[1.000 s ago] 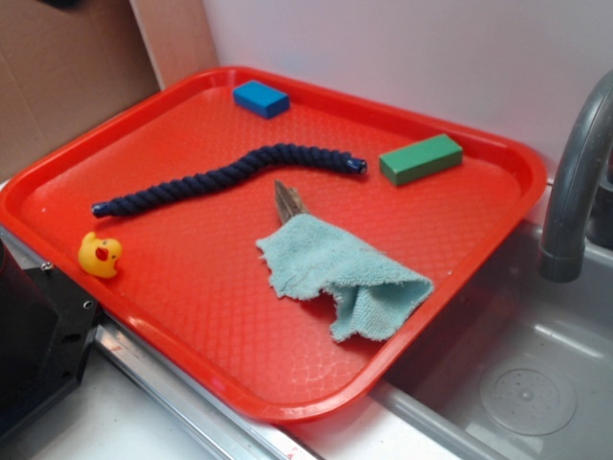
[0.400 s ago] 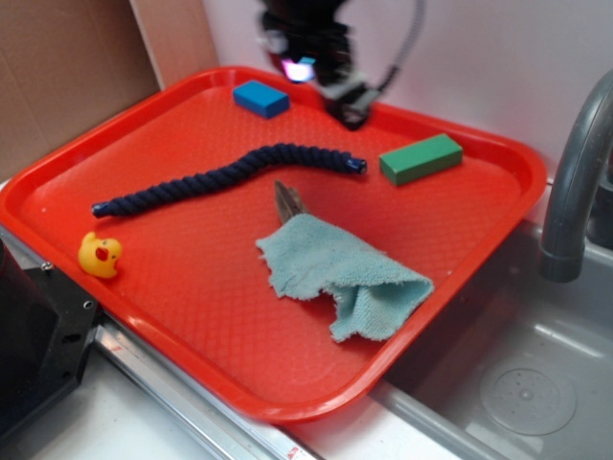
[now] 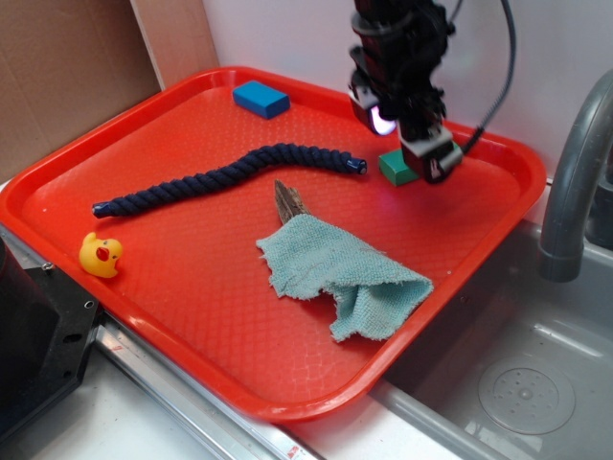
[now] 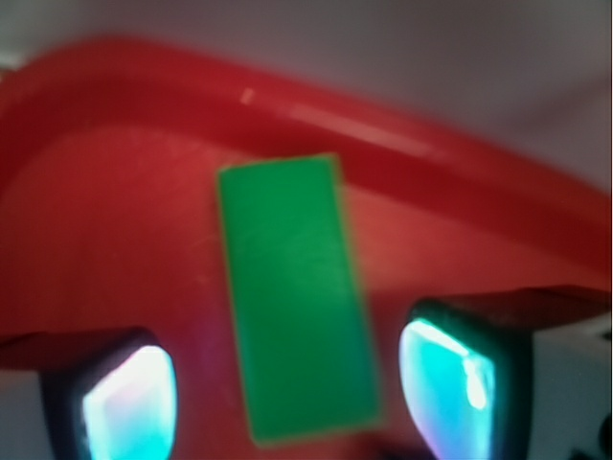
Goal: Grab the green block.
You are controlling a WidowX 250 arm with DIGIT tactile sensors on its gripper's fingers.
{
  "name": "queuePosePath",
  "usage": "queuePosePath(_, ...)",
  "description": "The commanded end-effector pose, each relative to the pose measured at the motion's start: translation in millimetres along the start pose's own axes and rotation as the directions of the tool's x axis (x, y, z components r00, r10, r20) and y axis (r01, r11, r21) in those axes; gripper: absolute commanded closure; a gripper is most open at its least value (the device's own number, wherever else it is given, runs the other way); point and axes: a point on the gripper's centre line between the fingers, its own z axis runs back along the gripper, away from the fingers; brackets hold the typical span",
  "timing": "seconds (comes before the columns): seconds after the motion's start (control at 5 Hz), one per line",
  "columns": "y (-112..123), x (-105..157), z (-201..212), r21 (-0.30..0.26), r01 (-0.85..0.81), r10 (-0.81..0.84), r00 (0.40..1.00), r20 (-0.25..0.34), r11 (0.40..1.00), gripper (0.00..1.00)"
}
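Hovering above the green block (image 4: 292, 292), the hand (image 3: 414, 144) is spread wide, one finger (image 4: 129, 402) on each long side of it in the wrist view. The block lies flat on the red tray (image 3: 192, 287) near its far rim, ungrasped. This looks like the approach step; next it likely must sink straight down, then pinch across the narrow width.

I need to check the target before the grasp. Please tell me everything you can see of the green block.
The small solid green rectangular block has flat, plain faces with no marks and lies flat on the red plastic tray near its far rim. The open gripper hangs above and half hides it in the exterior view; the fingertips straddle it without touching.
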Motion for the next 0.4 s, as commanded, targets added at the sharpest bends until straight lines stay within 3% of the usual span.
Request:
queuePosePath(0.0,-26,5,-4,0.006,0.073,-0.073,0.997,0.015,0.997,0.22)
queuePosePath(0.2,-14,2,12,0.032,0.018,-0.019,1.0,0.023,0.999,1.0)
